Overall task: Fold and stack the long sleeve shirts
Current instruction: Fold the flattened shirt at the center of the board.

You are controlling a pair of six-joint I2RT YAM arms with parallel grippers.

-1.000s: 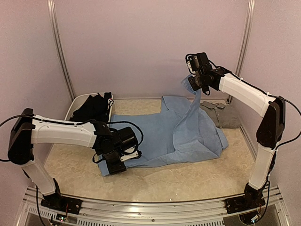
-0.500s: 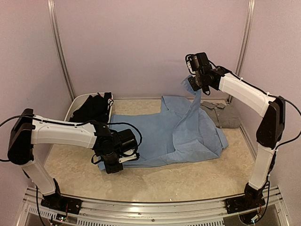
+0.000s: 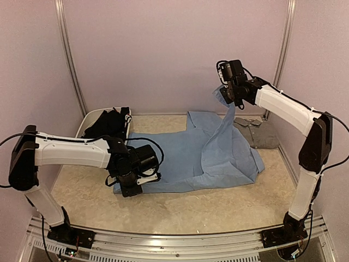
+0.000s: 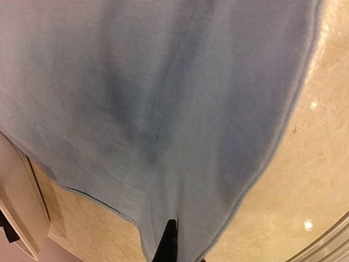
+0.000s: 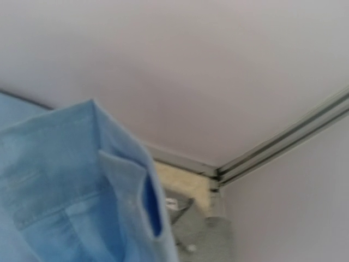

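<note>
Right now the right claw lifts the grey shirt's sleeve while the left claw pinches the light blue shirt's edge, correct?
No. The sleeve in the right claw belongs to the light blue shirt too; the grey shirt lies at the far right, as the top external view shows. The rest is right.

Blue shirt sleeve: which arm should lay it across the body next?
Right. The right fingers hold the cuff high above the blue shirt, ready to swing over; the left fingers are pinched low on the hem.
</note>
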